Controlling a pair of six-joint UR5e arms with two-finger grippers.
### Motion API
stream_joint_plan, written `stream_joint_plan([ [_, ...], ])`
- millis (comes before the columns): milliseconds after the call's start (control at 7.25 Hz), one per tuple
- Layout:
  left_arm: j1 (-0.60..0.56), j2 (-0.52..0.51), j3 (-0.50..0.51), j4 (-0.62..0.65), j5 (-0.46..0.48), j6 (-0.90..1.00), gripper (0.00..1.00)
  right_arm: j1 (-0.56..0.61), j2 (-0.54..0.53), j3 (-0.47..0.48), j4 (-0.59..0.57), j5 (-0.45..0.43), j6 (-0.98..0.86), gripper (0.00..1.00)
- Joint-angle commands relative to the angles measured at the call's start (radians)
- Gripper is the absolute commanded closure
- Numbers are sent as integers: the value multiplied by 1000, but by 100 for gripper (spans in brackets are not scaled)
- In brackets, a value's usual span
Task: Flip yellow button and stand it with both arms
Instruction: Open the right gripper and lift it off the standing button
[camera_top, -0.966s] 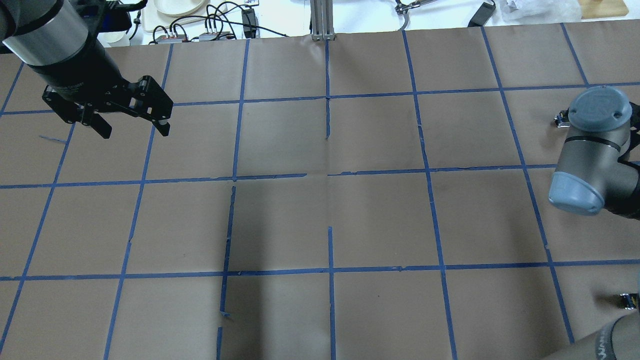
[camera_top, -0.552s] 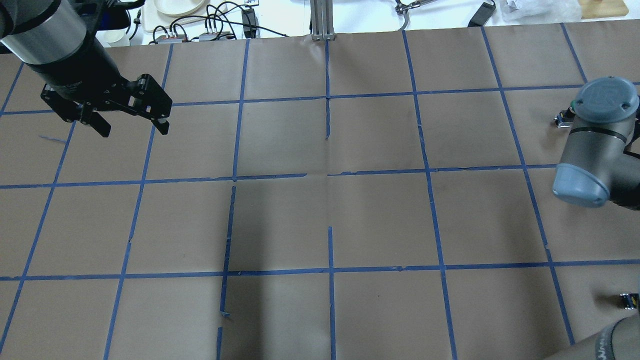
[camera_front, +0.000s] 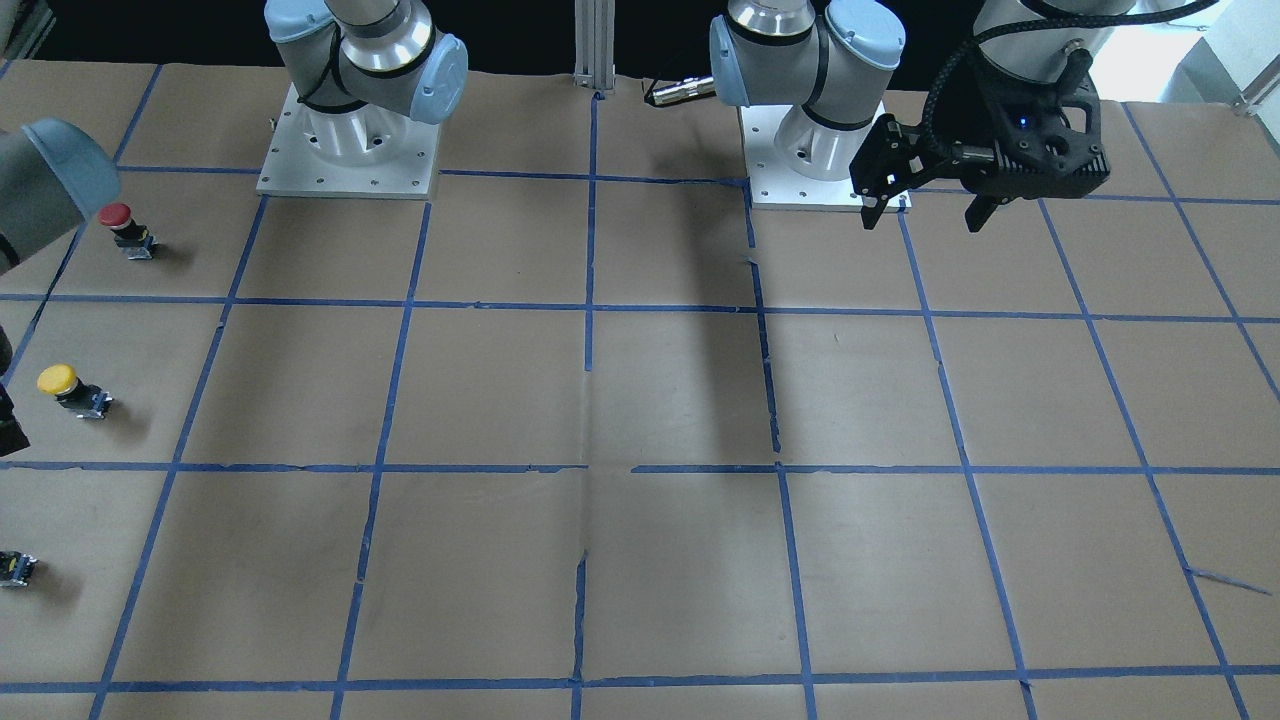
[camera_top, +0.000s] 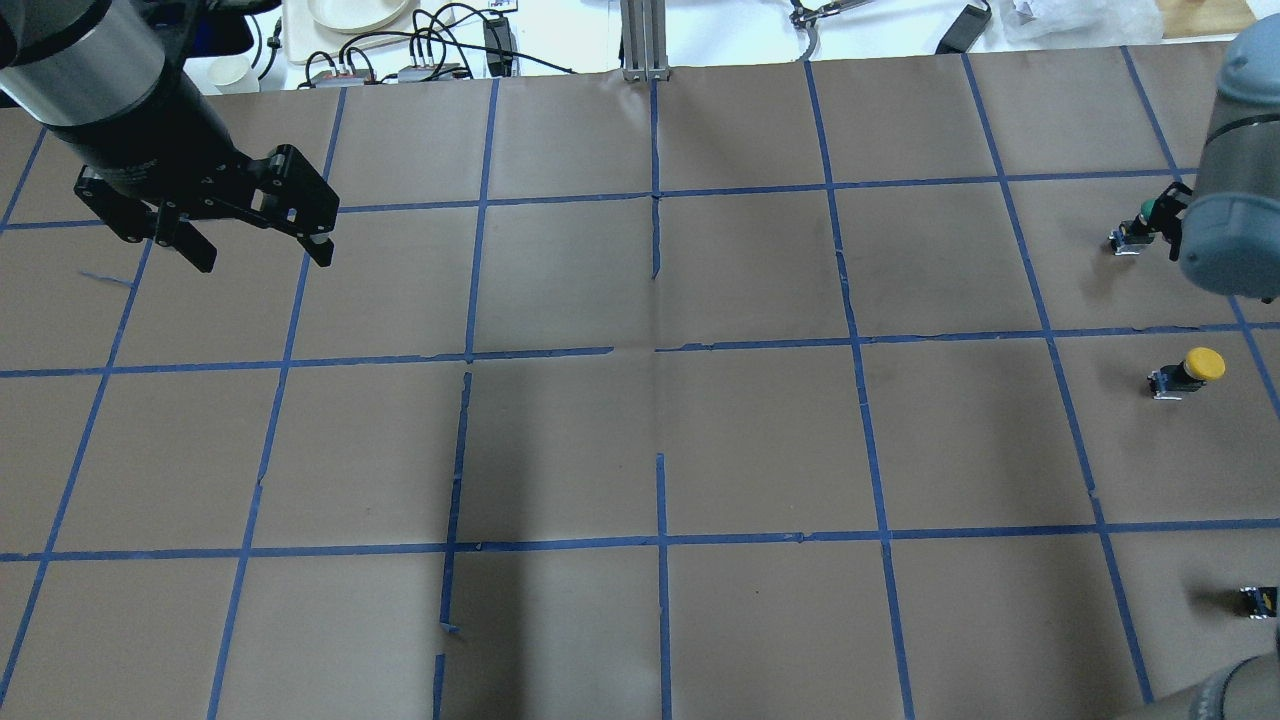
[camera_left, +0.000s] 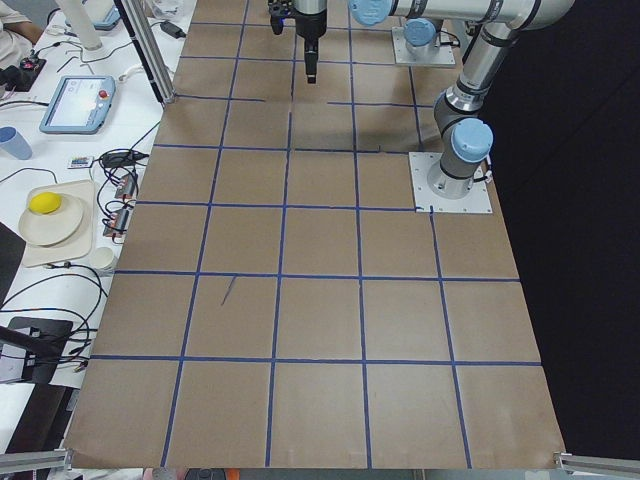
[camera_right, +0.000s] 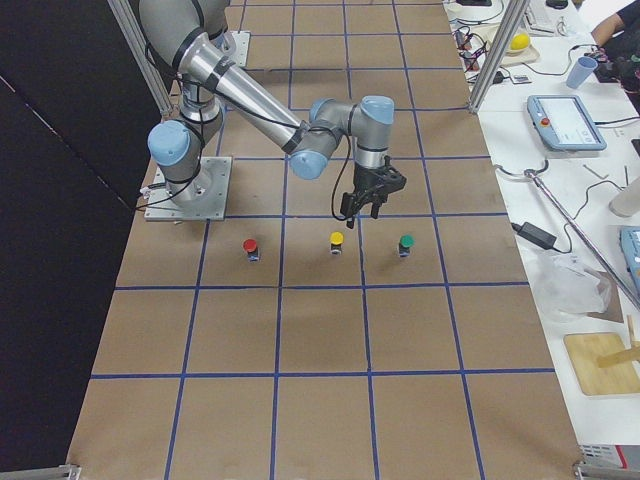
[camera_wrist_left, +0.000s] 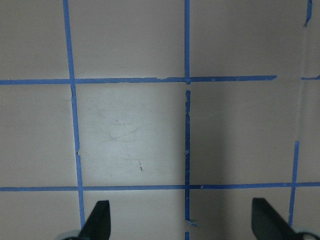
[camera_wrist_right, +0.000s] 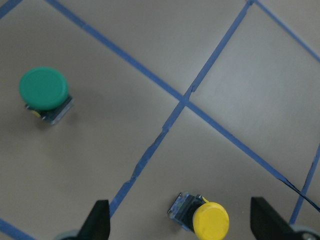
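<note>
The yellow button (camera_top: 1190, 370) sits on the brown paper at the far right, and appears to stand on its block body, cap up. It also shows in the front view (camera_front: 65, 388), the right side view (camera_right: 337, 243) and the right wrist view (camera_wrist_right: 205, 217). My right gripper (camera_wrist_right: 183, 222) is open and empty. It hovers above the table (camera_right: 365, 205) between the yellow and green buttons, touching neither. My left gripper (camera_top: 262, 260) is open and empty, high over the far left of the table, and also shows in the front view (camera_front: 922, 222).
A green button (camera_wrist_right: 44, 90) stands beyond the yellow one (camera_top: 1135, 232). A red button (camera_front: 118, 222) stands on the robot's side of it. The right arm's wrist (camera_top: 1230, 230) hangs over the right edge. Cables and a plate (camera_top: 350, 12) lie past the far edge.
The right arm's wrist has swung up and to the right in the overhead view, uncovering the yellow button. The left gripper has not moved and stays open.
</note>
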Motion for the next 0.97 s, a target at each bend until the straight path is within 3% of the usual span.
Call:
stream_joint_plan([
  [0, 2, 3, -1, 0, 2, 5, 0, 22, -85, -143, 352, 153, -2, 0],
  [276, 4, 5, -2, 0, 2, 3, 0, 172, -134, -188, 535, 196, -6, 0],
  [414, 4, 5, -2, 0, 2, 3, 0, 265, -140, -195, 506, 212, 3, 0],
  [690, 4, 5, -5, 0, 0, 2, 0, 398, -223, -215, 608, 261, -129, 0],
  [828, 4, 5, -5, 0, 0, 2, 0, 435, -240, -225, 642, 344, -205, 0],
])
